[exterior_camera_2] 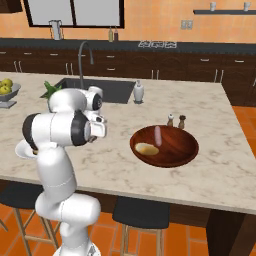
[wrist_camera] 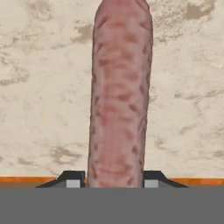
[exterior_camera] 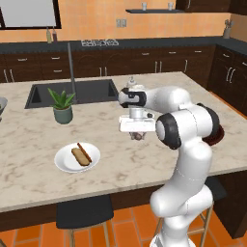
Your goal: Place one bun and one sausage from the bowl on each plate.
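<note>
I have a sausage clamped between the two fingertips of the gripper; in the hand view it stands straight up from the tips, with the marble counter behind it. In the left base view the gripper hangs over the middle of the counter, a little above it, between the white plate near the front edge and the brown bowl toward the right end.

The white plate already carries a bun and a sausage, so I judge this one belongs on the other plate. An orange-tan edge shows behind the arm in the right base view; it is the bun on the white plate. In the bowl one bun and one sausage are left.

What worries me:
- The fingers hold the sausage only at one end, so a quick swing could turn or slide it out, and it would roll on the smooth counter.
- If I put it on the white plate by mistake, the count is wrong.
- If I release it too high, the round sausage could bounce or roll off the flat plate.
- The plant pot by the sink stands near the white plate, so a wide move on that side could knock it.
</note>
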{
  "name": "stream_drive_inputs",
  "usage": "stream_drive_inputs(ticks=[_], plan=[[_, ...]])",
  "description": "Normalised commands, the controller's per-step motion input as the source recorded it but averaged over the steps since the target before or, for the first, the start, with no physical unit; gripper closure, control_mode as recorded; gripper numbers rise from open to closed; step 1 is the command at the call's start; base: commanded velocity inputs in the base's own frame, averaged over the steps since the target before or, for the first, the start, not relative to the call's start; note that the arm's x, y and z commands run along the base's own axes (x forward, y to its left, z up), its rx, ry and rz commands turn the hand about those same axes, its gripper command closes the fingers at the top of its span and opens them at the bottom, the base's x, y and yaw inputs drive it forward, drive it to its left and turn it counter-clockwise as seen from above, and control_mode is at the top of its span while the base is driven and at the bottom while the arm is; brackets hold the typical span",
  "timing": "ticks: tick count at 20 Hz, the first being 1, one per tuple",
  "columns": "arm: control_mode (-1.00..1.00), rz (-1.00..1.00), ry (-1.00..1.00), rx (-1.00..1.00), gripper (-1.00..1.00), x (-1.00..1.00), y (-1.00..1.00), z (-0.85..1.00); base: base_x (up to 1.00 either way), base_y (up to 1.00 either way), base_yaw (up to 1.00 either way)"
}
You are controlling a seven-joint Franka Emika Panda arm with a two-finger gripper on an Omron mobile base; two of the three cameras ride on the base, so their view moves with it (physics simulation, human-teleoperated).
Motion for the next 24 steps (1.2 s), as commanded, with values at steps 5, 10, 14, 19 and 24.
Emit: stream_drive_inputs(ticks=[5, 10, 14, 19, 24], plan=[[-1.0, 0.01, 0.13, 0.0, 1.0, 0.0, 1.0, -0.18, 0.0, 0.0, 0.0], [-1.0, 0.0, -0.05, -0.04, 1.0, -0.07, 0.92, -0.12, 0.0, 0.0, 0.0], [-1.0, 0.0, -0.29, -0.01, 1.0, -0.39, 0.67, 0.0, 0.0, 0.0, 0.0], [-1.0, 0.0, -0.23, 0.0, 1.0, -0.06, 0.7, -0.02, 0.0, 0.0, 0.0], [-1.0, 0.0, -0.23, 0.0, 1.0, 0.0, 0.55, -0.09, 0.0, 0.0, 0.0]])
